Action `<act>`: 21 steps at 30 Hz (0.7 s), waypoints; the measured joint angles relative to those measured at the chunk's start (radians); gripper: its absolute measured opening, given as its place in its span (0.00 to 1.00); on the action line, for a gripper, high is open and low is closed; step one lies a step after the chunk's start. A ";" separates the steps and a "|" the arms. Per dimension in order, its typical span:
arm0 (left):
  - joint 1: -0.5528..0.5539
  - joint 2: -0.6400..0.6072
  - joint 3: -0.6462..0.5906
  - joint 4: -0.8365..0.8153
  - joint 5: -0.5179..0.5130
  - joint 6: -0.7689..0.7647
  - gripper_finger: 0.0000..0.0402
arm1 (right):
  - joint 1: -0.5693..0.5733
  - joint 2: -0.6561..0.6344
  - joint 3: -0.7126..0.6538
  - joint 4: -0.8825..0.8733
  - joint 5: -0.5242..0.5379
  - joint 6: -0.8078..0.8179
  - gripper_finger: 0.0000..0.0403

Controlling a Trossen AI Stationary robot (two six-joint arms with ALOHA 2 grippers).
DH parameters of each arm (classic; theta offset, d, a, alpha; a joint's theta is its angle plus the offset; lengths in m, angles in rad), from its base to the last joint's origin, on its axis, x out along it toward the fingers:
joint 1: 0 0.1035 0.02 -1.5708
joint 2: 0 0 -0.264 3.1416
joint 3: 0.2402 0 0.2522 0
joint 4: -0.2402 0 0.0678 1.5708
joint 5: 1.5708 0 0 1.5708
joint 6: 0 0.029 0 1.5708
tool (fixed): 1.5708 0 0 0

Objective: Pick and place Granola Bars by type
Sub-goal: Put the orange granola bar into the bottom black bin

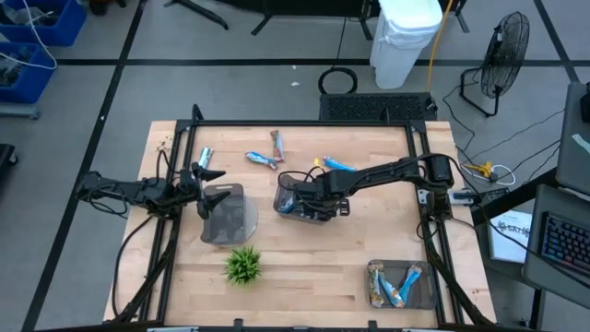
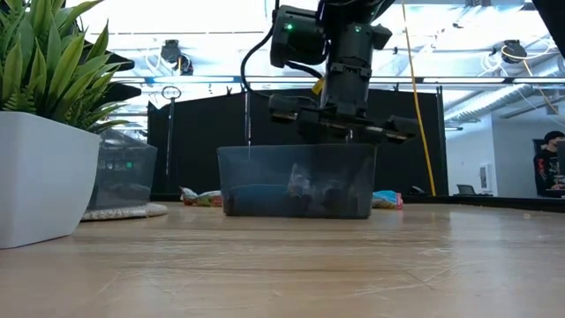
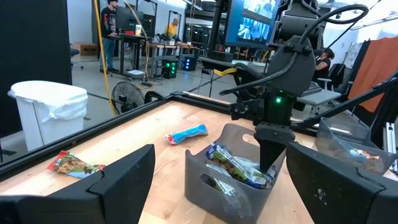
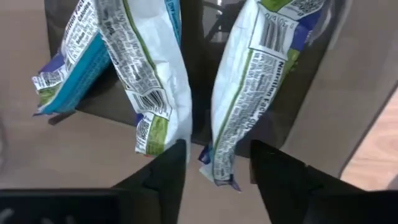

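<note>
My right gripper (image 1: pixel 304 198) points down into the dark middle tray (image 1: pixel 297 205) and is open. In the right wrist view its fingertips (image 4: pixel 217 169) stand either side of the lower end of a white-backed granola bar (image 4: pixel 239 99) that leans in the tray, with a gap on each side. Two more bars (image 4: pixel 146 81) lean beside it. Loose bars lie on the far part of the table: blue (image 1: pixel 261 159), brown-and-blue (image 1: pixel 277 143), blue-and-orange (image 1: pixel 336 164) and silver (image 1: pixel 205 157). My left gripper (image 1: pixel 205 180) waits open at the left edge.
A second dark tray (image 1: pixel 226 214) stands just in front of my left gripper. A third tray (image 1: pixel 401 284) with bars sits at the near right corner. A green plant (image 1: pixel 243 266) in a white pot (image 2: pixel 44 177) stands near the front edge. Black frame rails (image 1: pixel 304 123) border the table.
</note>
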 joint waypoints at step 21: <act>0.000 0.000 0.000 0.000 0.000 0.000 0.90 | -0.044 -0.185 0.000 0.034 0.183 -0.241 0.63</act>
